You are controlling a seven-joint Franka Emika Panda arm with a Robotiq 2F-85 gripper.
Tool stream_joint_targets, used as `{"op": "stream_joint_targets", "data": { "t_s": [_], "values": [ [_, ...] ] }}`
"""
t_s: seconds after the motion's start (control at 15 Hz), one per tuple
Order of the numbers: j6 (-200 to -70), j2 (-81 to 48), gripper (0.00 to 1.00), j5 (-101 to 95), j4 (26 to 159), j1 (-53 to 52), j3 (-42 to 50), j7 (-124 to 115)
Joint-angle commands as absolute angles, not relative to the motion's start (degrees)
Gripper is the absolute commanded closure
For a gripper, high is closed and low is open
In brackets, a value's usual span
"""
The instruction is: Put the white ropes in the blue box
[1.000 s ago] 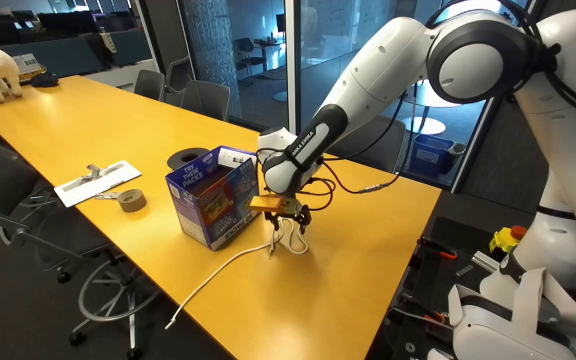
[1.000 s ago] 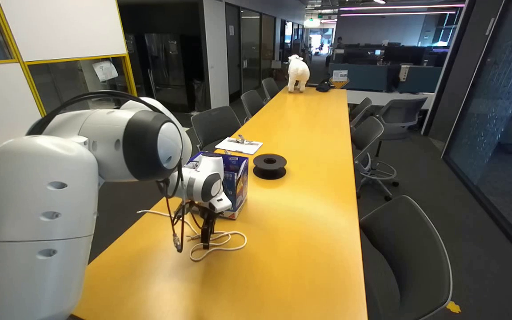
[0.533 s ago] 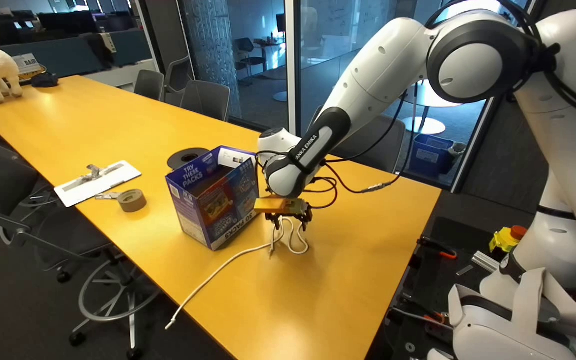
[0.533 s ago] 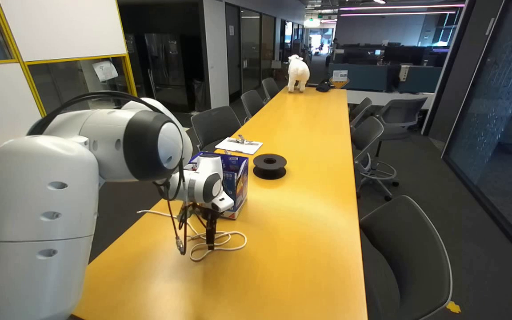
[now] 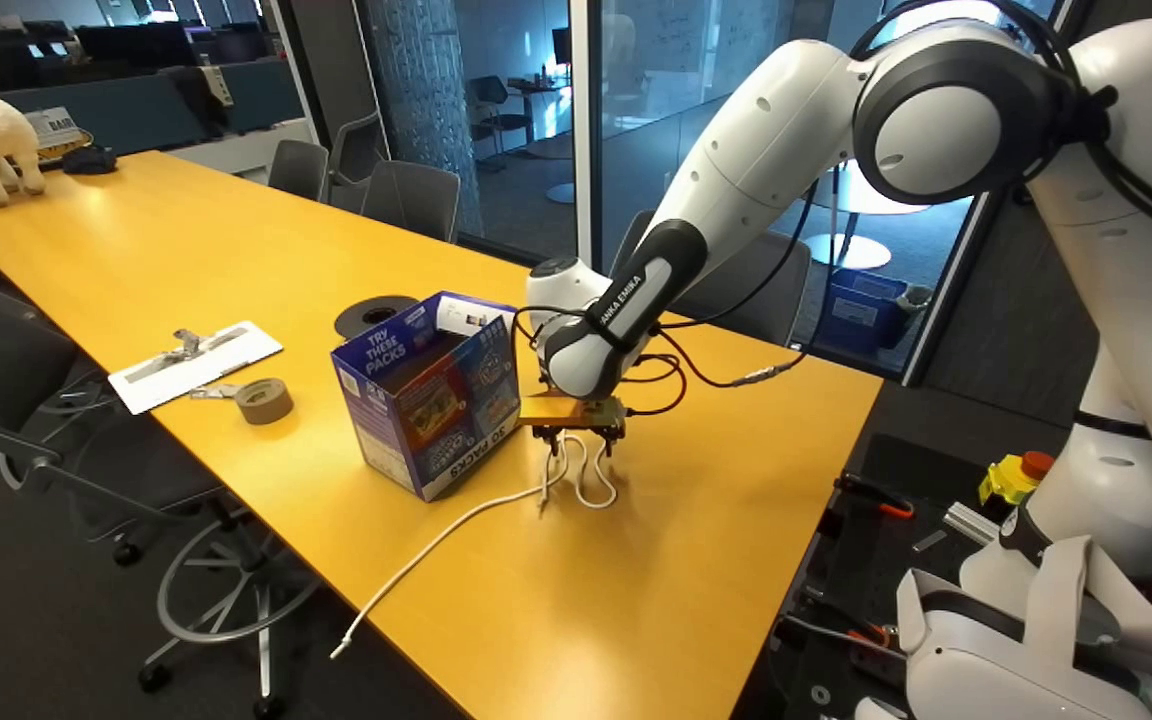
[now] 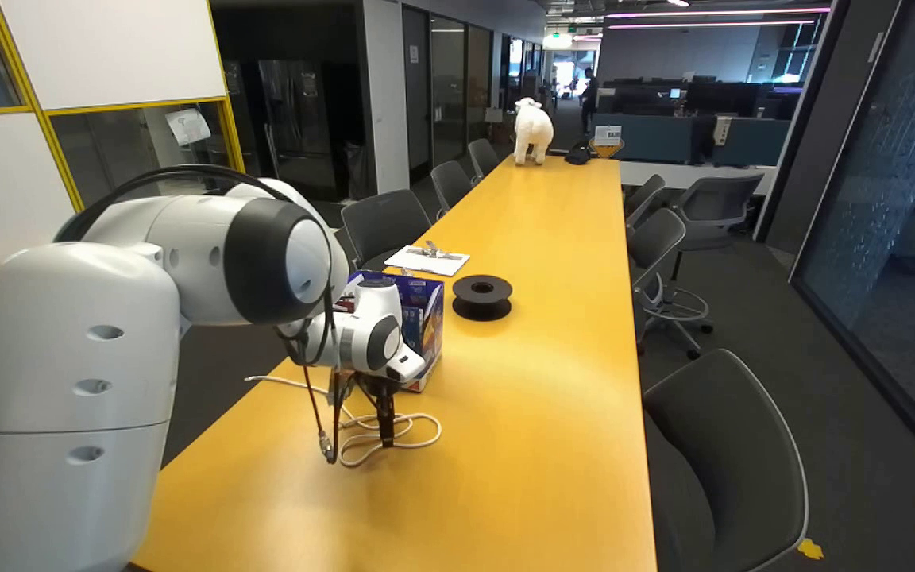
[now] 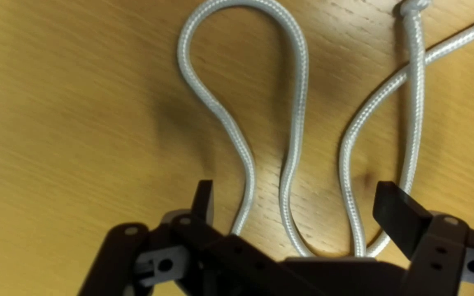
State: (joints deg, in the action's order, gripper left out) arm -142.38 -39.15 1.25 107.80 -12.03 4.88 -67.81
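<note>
White rope lies in loops on the table. My gripper is open above it; in the wrist view several strands pass between the fingers, and one passes behind the finger on the picture's right. A knotted end shows near the top. The palm hides part of the loops. In an exterior view a long stretch of rope trails past the table edge. I cannot tell whether this is one rope or two. The blue box stands open-topped beside my gripper. In an exterior view the arm partly hides the box.
A black spool stands by the box. A roll of brown tape and a white clipboard lie near the table's chair side. A toy sheep stands at the table's far end.
My gripper has shifted slightly over the rope, a little to the right in both exterior views and away from the box. It stays open. The rope and box have not moved.
</note>
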Motion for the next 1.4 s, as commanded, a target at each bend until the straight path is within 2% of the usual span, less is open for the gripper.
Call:
{"op": "stream_joint_targets", "data": {
  "t_s": [0.0,0.53,1.33],
  "values": [
    [-144.1,-37.9,0.00,1.4,109.5,-11.2,4.4,-64.4],
    [-148.9,-38.1,0.00,1.9,111.1,-11.1,4.5,-61.0],
    [-149.1,-38.2,0.00,2.4,111.7,-11.1,4.5,-58.7]
  ]
}}
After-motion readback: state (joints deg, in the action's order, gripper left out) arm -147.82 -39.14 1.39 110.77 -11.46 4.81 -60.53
